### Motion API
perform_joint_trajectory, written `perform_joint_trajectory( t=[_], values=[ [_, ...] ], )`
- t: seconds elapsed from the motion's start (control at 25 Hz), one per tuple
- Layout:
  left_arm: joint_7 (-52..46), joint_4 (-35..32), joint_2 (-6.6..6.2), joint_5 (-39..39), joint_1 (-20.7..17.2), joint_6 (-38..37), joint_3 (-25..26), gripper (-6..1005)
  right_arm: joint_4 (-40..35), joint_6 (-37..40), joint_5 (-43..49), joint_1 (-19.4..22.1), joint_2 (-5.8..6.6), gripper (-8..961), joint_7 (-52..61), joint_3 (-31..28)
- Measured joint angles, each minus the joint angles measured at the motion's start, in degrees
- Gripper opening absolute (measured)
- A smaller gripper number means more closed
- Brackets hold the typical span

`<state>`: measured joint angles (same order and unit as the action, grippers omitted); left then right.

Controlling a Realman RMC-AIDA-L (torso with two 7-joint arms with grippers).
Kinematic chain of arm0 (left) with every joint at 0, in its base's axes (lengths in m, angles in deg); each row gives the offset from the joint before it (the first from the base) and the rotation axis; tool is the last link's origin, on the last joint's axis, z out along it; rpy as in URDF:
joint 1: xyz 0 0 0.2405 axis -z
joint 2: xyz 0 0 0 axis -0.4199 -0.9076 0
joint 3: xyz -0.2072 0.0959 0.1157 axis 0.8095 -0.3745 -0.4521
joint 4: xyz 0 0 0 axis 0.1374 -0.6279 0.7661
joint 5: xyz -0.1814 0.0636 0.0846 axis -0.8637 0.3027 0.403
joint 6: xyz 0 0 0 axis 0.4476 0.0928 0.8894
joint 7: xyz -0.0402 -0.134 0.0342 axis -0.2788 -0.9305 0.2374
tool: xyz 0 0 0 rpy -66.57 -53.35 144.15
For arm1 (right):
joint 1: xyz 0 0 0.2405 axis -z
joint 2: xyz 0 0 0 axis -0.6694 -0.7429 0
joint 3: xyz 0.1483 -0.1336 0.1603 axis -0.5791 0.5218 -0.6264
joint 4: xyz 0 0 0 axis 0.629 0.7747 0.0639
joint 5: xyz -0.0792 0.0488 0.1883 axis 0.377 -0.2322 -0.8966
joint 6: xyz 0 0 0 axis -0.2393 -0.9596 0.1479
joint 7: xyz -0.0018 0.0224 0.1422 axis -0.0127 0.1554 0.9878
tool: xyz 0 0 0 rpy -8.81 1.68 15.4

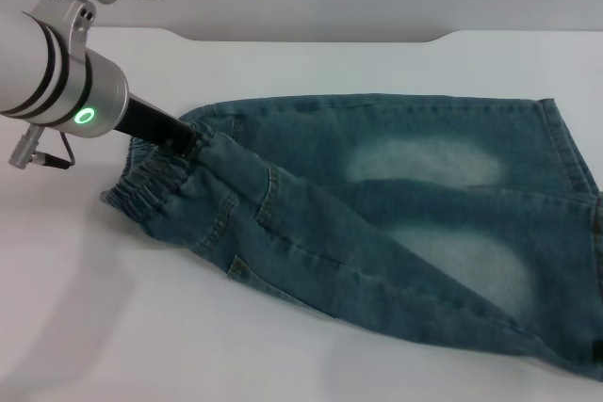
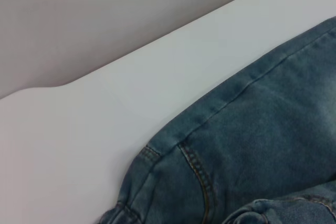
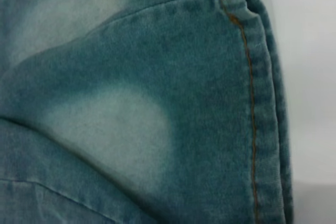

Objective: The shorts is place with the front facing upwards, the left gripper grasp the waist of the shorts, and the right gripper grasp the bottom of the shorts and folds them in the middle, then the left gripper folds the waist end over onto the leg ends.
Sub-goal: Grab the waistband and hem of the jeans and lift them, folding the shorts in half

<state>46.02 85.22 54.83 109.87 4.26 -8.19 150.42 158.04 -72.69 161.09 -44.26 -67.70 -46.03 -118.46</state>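
Head view, left to right. Item: left gripper [image 1: 188, 141], black two-fingered claw on a white and silver arm, pinched shut on the puckered elastic waist end [image 1: 151, 190]. Item: large blue-green denim shorts [image 1: 377, 223], faded patches up, partly doubled lengthwise on the white table [image 1: 113, 327], fabric trailing rightward from the claw. Item: straight stitched leg ends [image 1: 570, 152] at far right, well apart from the claw. Right gripper: not in view, so I cannot tell its state; its wrist camera sits close over a hem. Risk, judged: gathered elastic could slip the pinch, or the layers skew during carry-over.
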Motion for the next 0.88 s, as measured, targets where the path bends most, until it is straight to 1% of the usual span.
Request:
perform_joint_trajectory(
  t=[0.68,0.88],
  values=[
    [0.29,-0.05,0.0,-0.14,0.17,-0.02,0.0,85,-0.97,0.49,0.19,-0.36,0.09,468,-1.16,0.46],
    [0.29,-0.11,0.0,-0.16,0.13,-0.02,-0.04,85,-1.8,1.05,1.49,-0.75,0.09,368,-2.39,1.06]
  ],
)
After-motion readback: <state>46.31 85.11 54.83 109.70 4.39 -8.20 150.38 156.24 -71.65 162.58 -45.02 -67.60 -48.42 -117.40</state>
